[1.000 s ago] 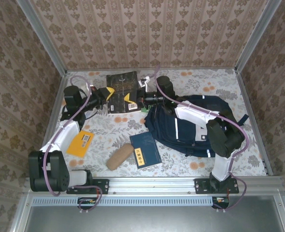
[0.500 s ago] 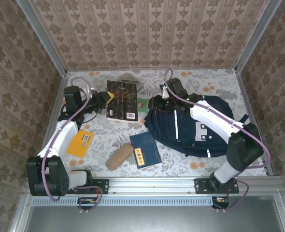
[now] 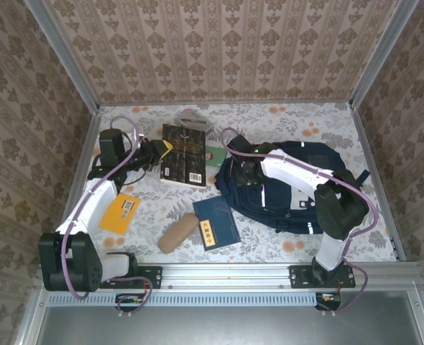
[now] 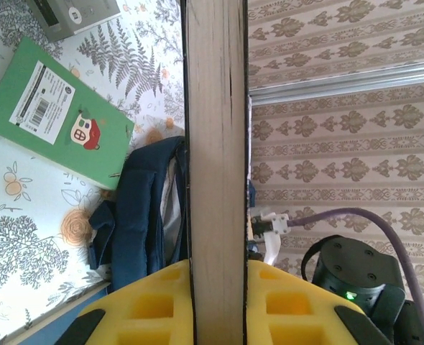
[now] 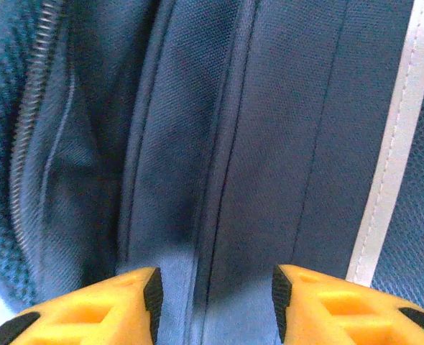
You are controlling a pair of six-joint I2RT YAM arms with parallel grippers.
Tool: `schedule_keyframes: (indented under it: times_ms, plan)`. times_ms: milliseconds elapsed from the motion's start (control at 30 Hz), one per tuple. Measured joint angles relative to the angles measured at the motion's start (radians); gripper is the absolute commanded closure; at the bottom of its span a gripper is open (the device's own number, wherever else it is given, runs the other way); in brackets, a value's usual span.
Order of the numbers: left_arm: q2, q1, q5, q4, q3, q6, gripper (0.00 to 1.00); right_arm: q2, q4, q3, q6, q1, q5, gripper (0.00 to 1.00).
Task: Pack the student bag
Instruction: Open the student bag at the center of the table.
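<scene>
Wallpaper (image 3: 226, 50) in a beige damask pattern closes the booth on three sides, with bare aluminium rails (image 3: 79, 79) running along its corners. The table wears a white tablecloth (image 3: 284, 118) printed with grey ferns and small orange fruits.

On the right half of that cloth lies the student bag (image 3: 291, 190), navy with white stripes, slumped on its side. The right gripper (image 3: 249, 171) sits over the bag's left end. From its wrist camera the yellow fingers (image 5: 126, 302) stand apart above the navy fabric (image 5: 284, 129), a seam running between them, with nothing pinched.

Over at the back left, the left gripper (image 3: 160, 149) is clamped on the left edge of a dark book (image 3: 185, 153). Its wrist view shows the page edge (image 4: 215, 144) squeezed between the yellow pads.

A green booklet (image 3: 213, 154) lies between that book and the bag, and a grey box (image 3: 194, 121) sits behind them. Nearer the arms' bases lie a blue book (image 3: 216, 221), a tan roll (image 3: 178, 232) and an orange booklet (image 3: 120, 213).
</scene>
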State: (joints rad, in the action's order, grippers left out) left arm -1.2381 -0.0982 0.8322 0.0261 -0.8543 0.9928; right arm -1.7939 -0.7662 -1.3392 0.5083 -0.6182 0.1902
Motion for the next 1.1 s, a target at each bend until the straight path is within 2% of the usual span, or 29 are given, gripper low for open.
schedule_keyframes:
  times_ms: [67,200,233,400,633,800,1100]
  plan:
    - [0.006,-0.006,-0.006,0.011,0.0,-0.008,1.0,-0.025,0.0,-0.008,-0.012,0.0,0.021,0.63]
    - [0.021,-0.018,-0.019,0.038,0.0,-0.023,1.0,-0.047,0.003,-0.013,-0.025,0.0,0.039,0.96]
    - [0.023,-0.023,-0.022,0.042,0.0,-0.026,1.0,-0.048,0.002,-0.014,-0.026,-0.002,0.042,1.0]
    - [0.024,-0.065,-0.054,0.053,0.0,-0.034,1.0,-0.022,-0.001,-0.014,-0.035,-0.002,0.045,1.0]
    - [-0.036,-0.192,-0.145,0.011,-0.004,-0.035,1.0,0.202,-0.023,-0.001,-0.068,0.04,0.033,1.0]
    - [-0.146,-0.277,-0.224,-0.066,-0.017,0.002,1.0,0.345,-0.032,-0.005,-0.109,0.095,-0.026,1.0]
    - [-0.349,-0.451,-0.374,-0.252,-0.115,0.118,1.0,0.461,-0.044,-0.018,-0.112,0.209,-0.195,1.0]
